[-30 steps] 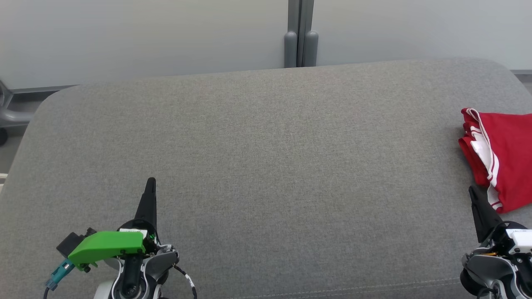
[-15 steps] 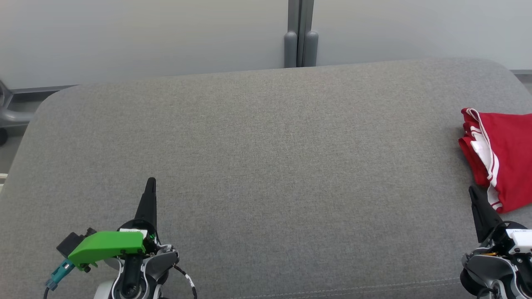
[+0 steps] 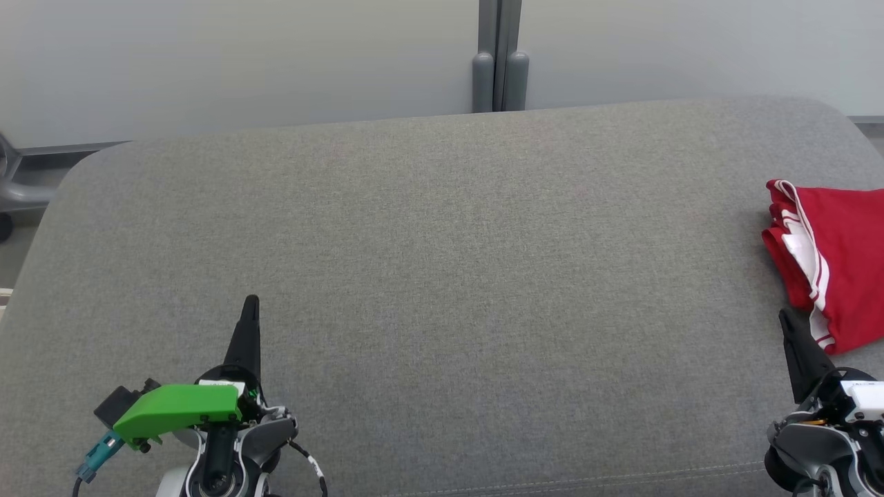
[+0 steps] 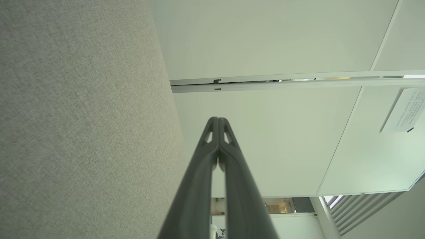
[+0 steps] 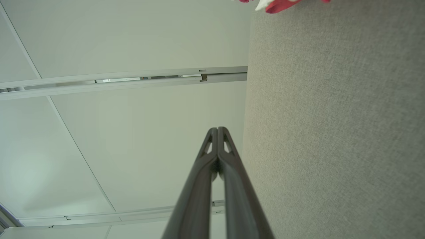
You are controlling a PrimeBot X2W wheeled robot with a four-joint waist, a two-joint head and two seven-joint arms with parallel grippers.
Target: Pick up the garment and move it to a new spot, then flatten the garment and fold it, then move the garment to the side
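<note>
The garment (image 3: pixel 839 255) is red with white stripes and lies folded at the right edge of the grey cushion (image 3: pixel 442 276), running out of the head view. A sliver of the garment (image 5: pixel 280 4) shows at the top of the right wrist view. My right gripper (image 3: pixel 786 319) is shut and empty at the lower right, its tip just below the garment's near corner. My left gripper (image 3: pixel 251 304) is shut and empty at the lower left, far from the garment. Both wrist views show the fingers pressed together, left gripper (image 4: pixel 218 120) and right gripper (image 5: pixel 217 130).
A pale partition wall (image 3: pixel 242 62) with a grey post (image 3: pixel 500 55) stands behind the cushion. A green cover (image 3: pixel 176 408) sits on my left wrist. A grey chair base (image 3: pixel 14 186) shows at the far left, beyond the cushion's rounded corner.
</note>
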